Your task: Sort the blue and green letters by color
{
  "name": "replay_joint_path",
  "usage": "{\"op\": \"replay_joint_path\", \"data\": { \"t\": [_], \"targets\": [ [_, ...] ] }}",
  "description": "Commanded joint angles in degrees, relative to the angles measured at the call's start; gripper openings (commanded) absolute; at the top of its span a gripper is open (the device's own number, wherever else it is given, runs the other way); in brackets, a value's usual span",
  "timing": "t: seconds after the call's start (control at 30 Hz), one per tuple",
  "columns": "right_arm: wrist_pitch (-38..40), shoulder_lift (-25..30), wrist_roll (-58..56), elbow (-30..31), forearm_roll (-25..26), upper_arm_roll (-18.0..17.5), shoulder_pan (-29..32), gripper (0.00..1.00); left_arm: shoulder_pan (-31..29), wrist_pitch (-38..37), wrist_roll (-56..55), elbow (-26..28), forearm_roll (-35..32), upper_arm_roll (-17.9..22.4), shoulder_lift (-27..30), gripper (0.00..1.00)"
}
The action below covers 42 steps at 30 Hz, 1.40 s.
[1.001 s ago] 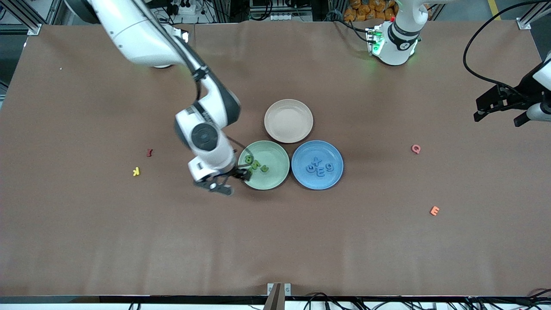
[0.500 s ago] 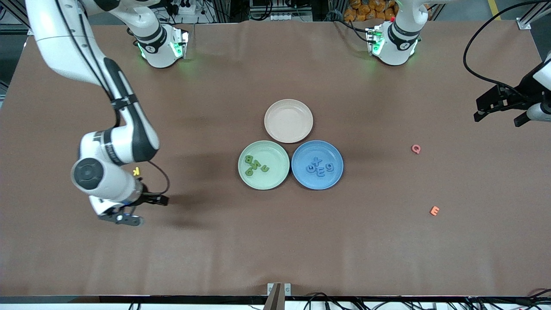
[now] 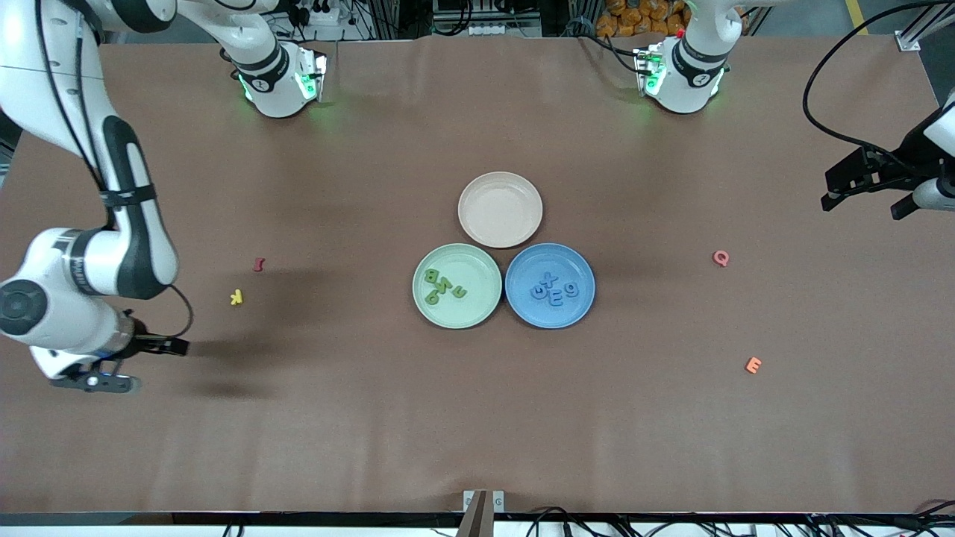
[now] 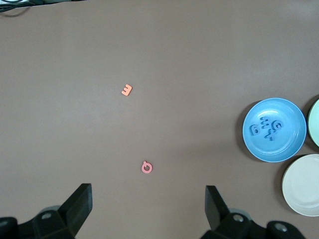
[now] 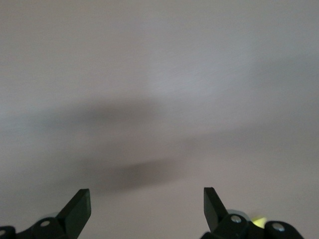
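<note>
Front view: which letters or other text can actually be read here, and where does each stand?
"Q": pink piece on the table.
"E": orange piece on the table.
"K": yellow piece on the table.
"E", "X", "g": blue letters in the blue plate.
"B", "n": green letters in the green plate; the rest unclear.
Dark red piece: too small.

The surface (image 3: 477,418) wears matt brown cloth, faintly creased. Green plate (image 3: 477,313), blue plate (image 3: 578,313) and beige plate (image 3: 500,224) look smooth, satin plastic.

right tool (image 3: 138,365) swung from green plate (image 3: 477,313) to table edge
</note>
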<state>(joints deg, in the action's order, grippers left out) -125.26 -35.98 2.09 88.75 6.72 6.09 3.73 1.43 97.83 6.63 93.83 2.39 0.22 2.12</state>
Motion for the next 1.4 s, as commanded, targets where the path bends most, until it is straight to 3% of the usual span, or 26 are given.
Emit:
{"op": "replay_joint_path", "data": {
  "t": [0.0, 0.13, 0.4, 0.73, 1.0, 1.17, 1.37],
  "targets": [
    [0.46, 3.37, -2.52, 0.46, 0.49, 0.85, 1.36, 1.0, 0.06, -1.07, 1.02, -1.37, -1.07, 0.13, -0.54, 1.0],
    [2.12, 6.62, -3.14, 0.81, -0.04, 0.85, 2.24, 1.0, 0.06, -1.07, 1.02, -1.46, -1.16, 0.13, -0.54, 1.0],
    [17.41, 15.14, -4.2, 0.37, -0.92, 0.85, 2.33, 1.0, 0.06, -1.07, 1.02, -1.46, -1.24, 0.22, -0.54, 1.0],
    [30.41, 24.2, -8.59, -0.07, -4.96, 1.73, 2.42, 1.0, 0.06, -1.07, 1.11, -1.46, -1.24, 0.13, -0.63, 1.0],
    [43.69, 28.51, -8.86, -5.69, -5.49, 1.73, 1.63, 1.0, 0.06, -1.07, 1.11, -1.46, -1.24, 0.22, -0.54, 1.0],
    [45.72, 32.64, -8.86, -5.87, -9.17, 1.82, 1.28, 1.0, 0.06, -1.07, 1.11, -1.46, -1.24, 0.22, -0.63, 1.0],
    [45.37, 35.1, -8.24, -5.87, -9.45, 1.73, -1.27, 1.0, -0.03, -1.07, 1.11, -1.46, -1.16, 0.22, -0.63, 1.0]
  ]
}}
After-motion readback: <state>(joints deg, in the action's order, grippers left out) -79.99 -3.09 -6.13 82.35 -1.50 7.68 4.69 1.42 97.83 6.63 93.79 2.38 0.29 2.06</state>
